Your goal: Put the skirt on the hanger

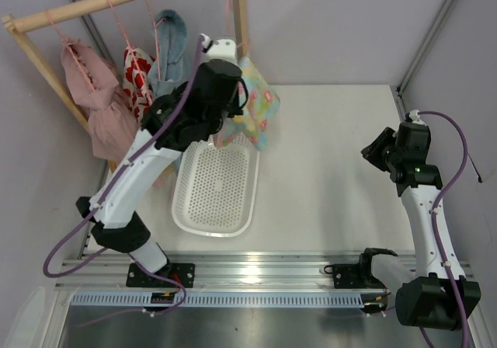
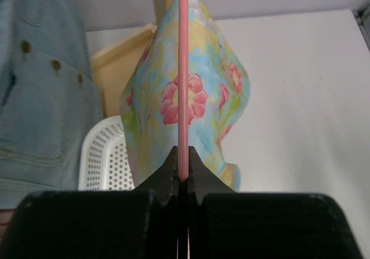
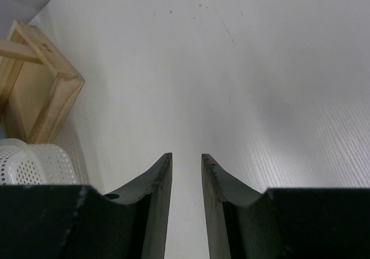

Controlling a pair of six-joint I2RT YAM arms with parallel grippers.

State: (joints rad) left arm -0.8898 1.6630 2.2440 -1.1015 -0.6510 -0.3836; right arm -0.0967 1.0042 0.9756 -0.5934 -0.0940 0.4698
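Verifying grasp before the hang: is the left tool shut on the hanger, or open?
Shut. In the left wrist view the left tool pinches the hanger wire, fingers closed against it; the skirt hangs behind.

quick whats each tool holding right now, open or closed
left tool: closed on the hanger, with the skirt right behind the wire
right tool: open, holding nothing

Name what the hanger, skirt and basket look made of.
The hanger: thin, smooth pink rod, probably coated wire or plastic. The skirt: soft matte printed cloth, draping in folds. The basket: rigid white plastic, evenly perforated, slightly glossy.
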